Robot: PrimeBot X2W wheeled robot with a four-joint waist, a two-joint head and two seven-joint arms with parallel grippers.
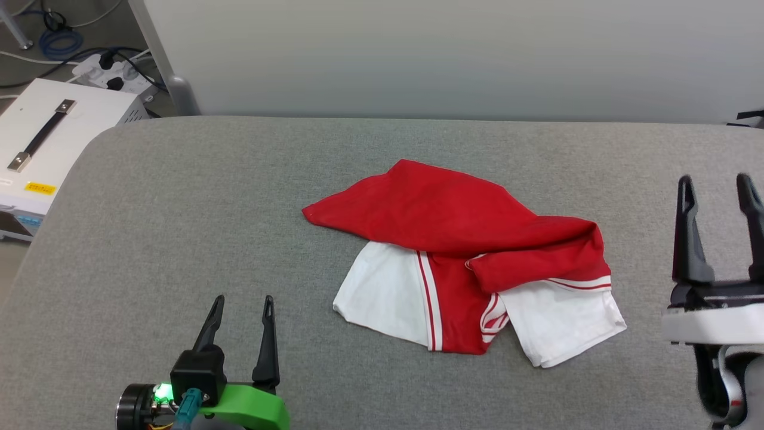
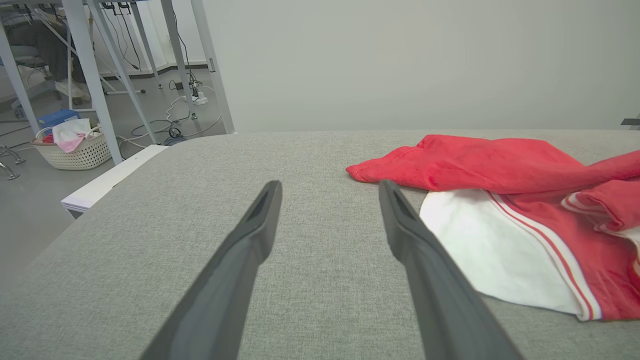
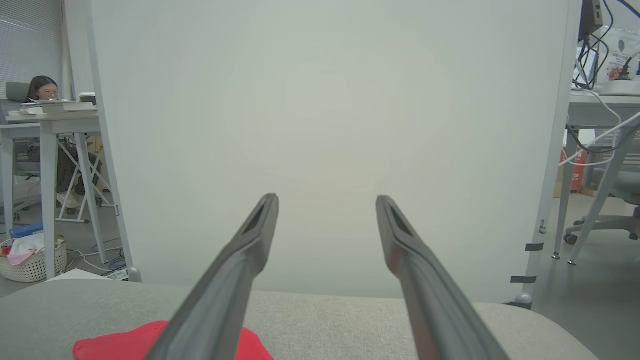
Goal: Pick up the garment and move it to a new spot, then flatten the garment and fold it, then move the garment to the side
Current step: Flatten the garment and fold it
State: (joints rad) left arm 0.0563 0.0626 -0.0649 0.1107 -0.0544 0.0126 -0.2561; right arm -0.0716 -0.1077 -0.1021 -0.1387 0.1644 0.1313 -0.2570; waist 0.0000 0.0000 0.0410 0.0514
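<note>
Head view, 9 to 10 o'clock: white case (image 1: 48,137) with a black strap handle, off the left edge of the tabletop (image 1: 179,209). The tabletop is grey, cloth-covered, with a rounded corner.

7 o'clock: left end effector (image 1: 244,298), green bracket at its base. Two dark fingers spread wide, nothing between them. It sits over bare grey cloth, well apart from the garment.

Left wrist view: left end effector (image 2: 330,185) wide, with only tabletop (image 2: 310,260) weave between the fingers. Garment (image 2: 500,165) lies off at 2 to 3 o'clock. Woven basket (image 2: 75,150) holding cloths is on the floor at 9 o'clock.

Head view, centre, slightly toward 4 o'clock: garment (image 1: 441,221) on the tabletop, crumpled. Red body is bunched and folded over on the 12 o'clock side. Two white sleeves fan out toward the near edge, one at 7 o'clock and one at 5 o'clock. Red-and-white striped trim shows between them. Neither end effector touches it.

3 to 4 o'clock: right end effector (image 1: 714,178), fingers wide and empty, near the tabletop's right side, apart from the right-hand sleeve.

Right wrist view: right end effector (image 3: 326,198) wide, pointing at a pale panel (image 3: 325,125). A red corner of the garment (image 3: 115,345) shows at 7 o'clock, partly behind one finger. A person (image 3: 45,92) sits at a desk at 10 o'clock.
</note>
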